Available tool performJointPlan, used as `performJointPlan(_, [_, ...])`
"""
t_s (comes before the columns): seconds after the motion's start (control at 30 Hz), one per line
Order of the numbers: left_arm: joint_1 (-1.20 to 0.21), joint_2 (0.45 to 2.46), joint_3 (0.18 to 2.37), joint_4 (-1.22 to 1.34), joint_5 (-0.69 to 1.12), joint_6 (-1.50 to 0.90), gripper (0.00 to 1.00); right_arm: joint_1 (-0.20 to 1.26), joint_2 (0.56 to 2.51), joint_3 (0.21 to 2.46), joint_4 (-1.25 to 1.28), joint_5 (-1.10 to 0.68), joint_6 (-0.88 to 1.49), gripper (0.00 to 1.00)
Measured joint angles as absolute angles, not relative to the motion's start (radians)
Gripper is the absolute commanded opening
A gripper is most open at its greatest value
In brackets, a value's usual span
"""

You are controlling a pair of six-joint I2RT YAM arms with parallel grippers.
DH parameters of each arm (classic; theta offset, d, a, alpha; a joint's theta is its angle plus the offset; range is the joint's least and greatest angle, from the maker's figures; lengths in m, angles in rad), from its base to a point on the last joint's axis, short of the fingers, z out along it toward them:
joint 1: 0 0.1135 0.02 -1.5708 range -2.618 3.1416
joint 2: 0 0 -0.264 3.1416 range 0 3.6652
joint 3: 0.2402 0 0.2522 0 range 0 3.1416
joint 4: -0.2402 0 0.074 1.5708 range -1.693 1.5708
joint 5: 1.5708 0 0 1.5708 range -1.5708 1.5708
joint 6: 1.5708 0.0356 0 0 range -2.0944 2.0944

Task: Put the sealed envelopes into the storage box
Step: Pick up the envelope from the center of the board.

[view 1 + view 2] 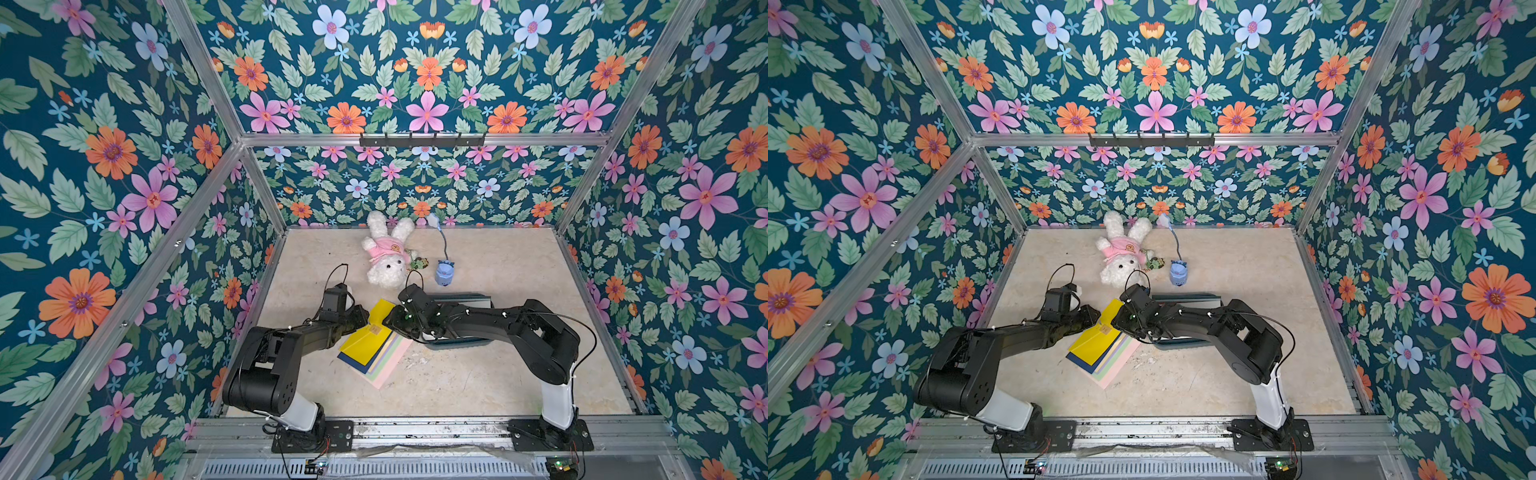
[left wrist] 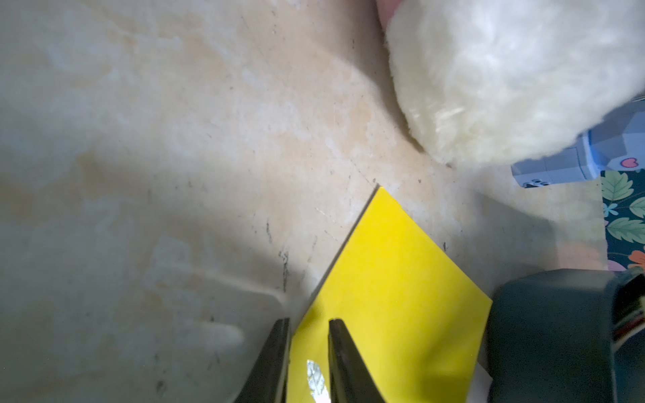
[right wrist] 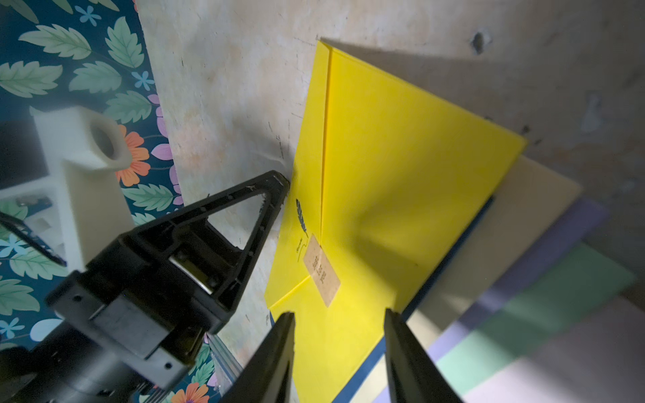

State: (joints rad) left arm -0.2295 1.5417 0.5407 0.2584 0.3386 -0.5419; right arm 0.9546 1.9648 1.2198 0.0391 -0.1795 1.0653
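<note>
1. Step in hand, as I judge it: taking the top envelope off the stack. No envelope is clamped yet.
2. The envelopes (image 1: 376,357) lie fanned out flat near the middle of the table, a little toward its left edge. The yellow envelope (image 3: 401,167) is on top, with its seal sticker (image 3: 321,270) facing up.
3. The storage box (image 1: 465,297) sits just beside the stack on the side toward the right edge. It is mostly hidden under the right arm, so I cannot tell what is in it.
4. Left gripper (image 2: 309,321): the jaws are narrowly apart and straddle one edge of the yellow envelope. They are not pinching it.
5. Right gripper (image 3: 338,314): the jaws are open above the yellow envelope's end and hold nothing.
6. The next move calls for closing on the yellow envelope alone and lifting it clear of the navy one beneath. It then has to go over the box rim and be laid flat.
</note>
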Motion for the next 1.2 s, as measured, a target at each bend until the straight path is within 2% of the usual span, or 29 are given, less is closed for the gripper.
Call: performJointPlan(1.2, [-0.229, 1.574, 0.545, 0.307, 0.36, -0.538, 0.23, 0.944, 1.987, 1.248, 0.031, -0.183, 1.079, 0.47])
